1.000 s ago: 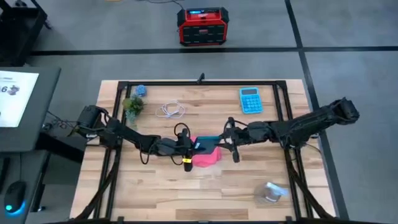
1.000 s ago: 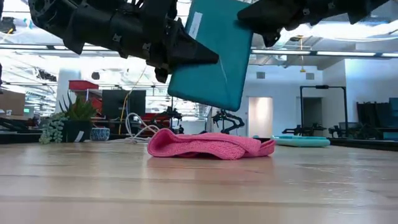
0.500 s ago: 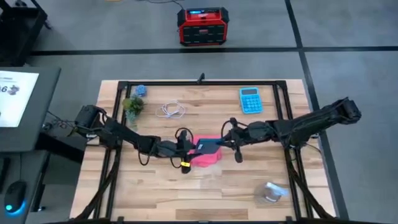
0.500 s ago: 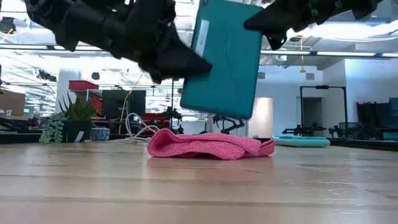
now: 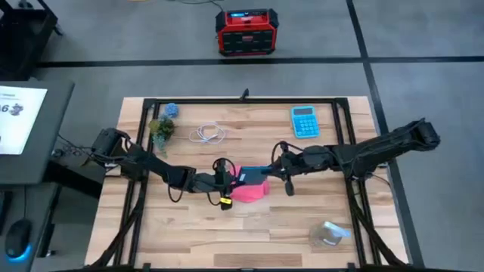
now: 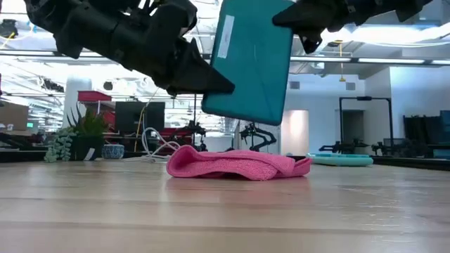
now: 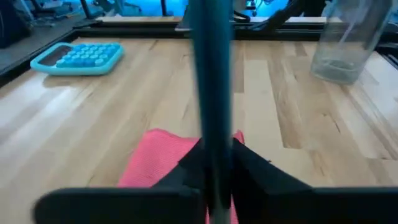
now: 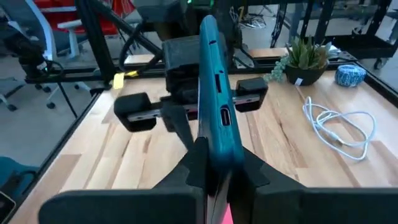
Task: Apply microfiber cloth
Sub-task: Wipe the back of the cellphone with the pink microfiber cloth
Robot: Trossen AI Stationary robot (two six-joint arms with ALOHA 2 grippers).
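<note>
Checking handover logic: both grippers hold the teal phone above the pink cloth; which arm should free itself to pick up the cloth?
Probably the left: its gripper sits nearer the pink microfiber cloth, while the right gripper can keep the teal-cased phone.

Both arms reach low toward the middle of the frame in the high view, meeting just below centre. The left gripper (image 5: 229, 181) comes in from the left edge, elbow bent, its fingers closed flat against either face of a thin teal slab. The right gripper (image 5: 275, 171) stretches in from the right, wrist level, and seems clamped on the opposite end, fingers (image 8: 198, 163) pinched tight. In the low view both sit high at the frame's top.
</note>
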